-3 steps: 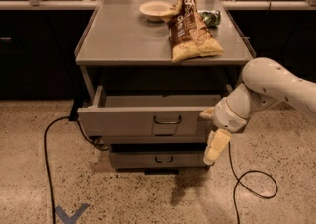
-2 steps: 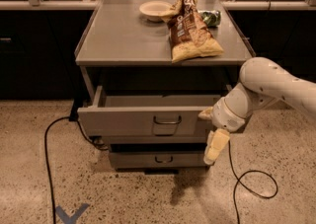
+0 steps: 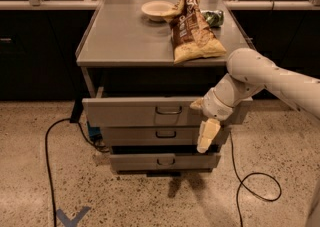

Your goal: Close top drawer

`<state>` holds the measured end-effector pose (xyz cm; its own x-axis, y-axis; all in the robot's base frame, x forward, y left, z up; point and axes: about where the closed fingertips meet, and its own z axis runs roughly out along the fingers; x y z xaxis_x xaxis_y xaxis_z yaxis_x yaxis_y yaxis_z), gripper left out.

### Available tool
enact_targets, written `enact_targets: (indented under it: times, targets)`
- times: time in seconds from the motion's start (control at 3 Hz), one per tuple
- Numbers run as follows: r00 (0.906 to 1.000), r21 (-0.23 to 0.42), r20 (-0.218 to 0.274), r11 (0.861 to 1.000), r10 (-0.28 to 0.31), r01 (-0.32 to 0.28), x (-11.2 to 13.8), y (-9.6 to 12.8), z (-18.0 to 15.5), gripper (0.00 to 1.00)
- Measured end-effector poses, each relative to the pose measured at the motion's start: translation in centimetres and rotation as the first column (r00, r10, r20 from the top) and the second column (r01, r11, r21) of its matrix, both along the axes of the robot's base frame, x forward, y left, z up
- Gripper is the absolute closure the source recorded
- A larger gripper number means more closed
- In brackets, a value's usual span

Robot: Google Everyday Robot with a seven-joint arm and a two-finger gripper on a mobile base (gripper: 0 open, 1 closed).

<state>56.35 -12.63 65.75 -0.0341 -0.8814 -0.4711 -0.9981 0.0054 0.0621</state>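
well, the top drawer (image 3: 142, 111) is not yet shut: its wide grey front stands out toward me from under the grey cabinet top (image 3: 125, 41), with a dark gap showing above it. its long axis runs left to right across the cabinet, and the small loop handle (image 3: 168, 110) sits near the middle of that front. the two narrower drawer fronts (image 3: 150, 135) below it sit further back.

the gripper (image 3: 207, 135) is on my side of the drawer, at the front's right end, hanging down past its lower edge and across the middle front. whether it is spread or closed i cannot tell from here, and it appears to grip nothing. the pale wrist (image 3: 220, 103) just above it lies right against the drawer's face, or very near it; i can't make out actual contact. the arm (image 3: 270, 73) comes in from the right.

so the drawer lies behind the gripper, toward the cabinet, and the handle is off to the gripper's side, toward the middle of the front. to my eye the coming move is a plain push straight back, square to the front. pressing this far from the centre might skew the drawer on its runners, so an even shove looks wise.

on top sit a bowl (image 3: 156, 9) and a chip bag (image 3: 194, 31), and cables (image 3: 48, 171) trail over the floor.
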Motion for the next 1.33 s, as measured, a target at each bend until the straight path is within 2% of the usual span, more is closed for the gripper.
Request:
enact_targets:
  times: [0.33, 0.67, 1.0, 1.33]
  targets:
    - [1.0000, 0.000, 0.000, 1.000, 0.000, 0.000, 0.0, 0.0, 0.0, 0.00]
    - [1.0000, -0.008, 0.002, 1.000, 0.003, -0.003, 1.6, -0.8, -0.5, 0.00]
    - [0.9993, 0.019, 0.007, 0.999, -0.037, 0.037, 6.7, -3.8, -1.7, 0.00]
    - [0.9990, 0.021, 0.018, 0.999, -0.042, 0.041, 7.2, -3.9, -1.4, 0.00]
